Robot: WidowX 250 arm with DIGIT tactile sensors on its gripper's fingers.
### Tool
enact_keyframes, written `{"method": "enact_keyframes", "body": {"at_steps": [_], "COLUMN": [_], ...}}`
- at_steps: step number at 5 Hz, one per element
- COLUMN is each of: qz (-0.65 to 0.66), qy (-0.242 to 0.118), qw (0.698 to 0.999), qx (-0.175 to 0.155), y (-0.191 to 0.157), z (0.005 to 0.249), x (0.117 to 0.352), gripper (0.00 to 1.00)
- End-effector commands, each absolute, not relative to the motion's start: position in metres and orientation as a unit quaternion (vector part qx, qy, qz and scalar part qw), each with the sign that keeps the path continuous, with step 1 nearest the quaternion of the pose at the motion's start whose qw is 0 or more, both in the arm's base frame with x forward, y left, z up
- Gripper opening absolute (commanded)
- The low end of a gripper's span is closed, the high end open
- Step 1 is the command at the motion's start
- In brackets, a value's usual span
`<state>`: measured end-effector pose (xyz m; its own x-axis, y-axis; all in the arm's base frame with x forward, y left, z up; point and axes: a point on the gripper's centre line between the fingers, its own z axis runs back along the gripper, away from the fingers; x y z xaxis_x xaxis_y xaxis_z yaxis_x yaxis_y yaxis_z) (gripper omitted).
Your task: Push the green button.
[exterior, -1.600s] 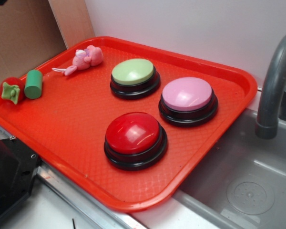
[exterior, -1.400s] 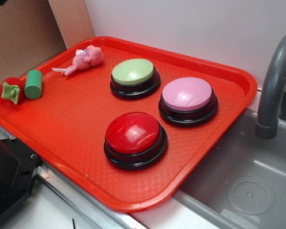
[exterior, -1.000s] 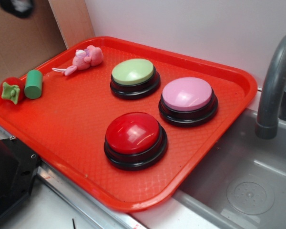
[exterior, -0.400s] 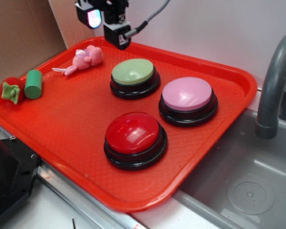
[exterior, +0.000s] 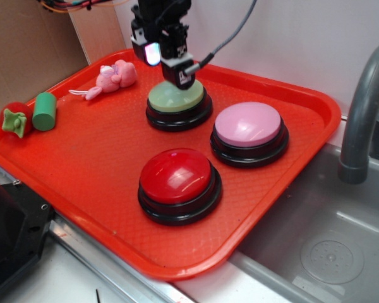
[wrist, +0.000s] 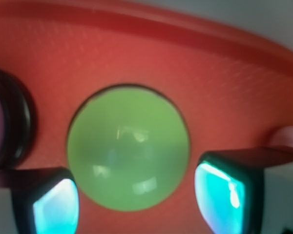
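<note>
The green button (exterior: 177, 100) sat at the back of the red tray (exterior: 101, 164), its pale domed top on a black ring base; in the wrist view the green button (wrist: 128, 147) filled the middle of the frame. The gripper (exterior: 177, 71) hung directly above the button's dome, close to it; contact could not be confirmed from either view. Its fingers (wrist: 224, 187) stood apart, one on each side of the dome in the wrist view, clamped on nothing.

Relative to the green button: the pink button (exterior: 248, 126) lay just beside it toward the sink (exterior: 328, 240), the red button (exterior: 177, 178) lay in front of it toward the tray's near rim, and the pink plush toy (exterior: 114, 77) lay near it on the side away from the sink. The small green cylinder (exterior: 44, 111) and the red toy (exterior: 14, 118) lay well apart from it, at the tray's far corner on that same side.

Judged step: alignment over the target, the press not yet made. The next move called for a straight descent onto the dome's centre, firm enough to depress it.
</note>
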<state>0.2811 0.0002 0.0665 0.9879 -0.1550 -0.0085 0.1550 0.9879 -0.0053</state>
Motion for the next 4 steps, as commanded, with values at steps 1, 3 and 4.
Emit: {"method": "enact_keyframes", "body": {"at_steps": [1,3,4], "qz": [-0.093,-0.085,-0.084], "qy": [-0.037,-0.008,-0.015], "qw": [0.995,0.995,0.995], "qx": [-0.015,0.048,0.051], "y": [0.001,-0.003,-0.002], "z": [0.056,0.06,0.082], "x": [0.288,0.282,0.279], "gripper": [1.0,1.0,1.0]}}
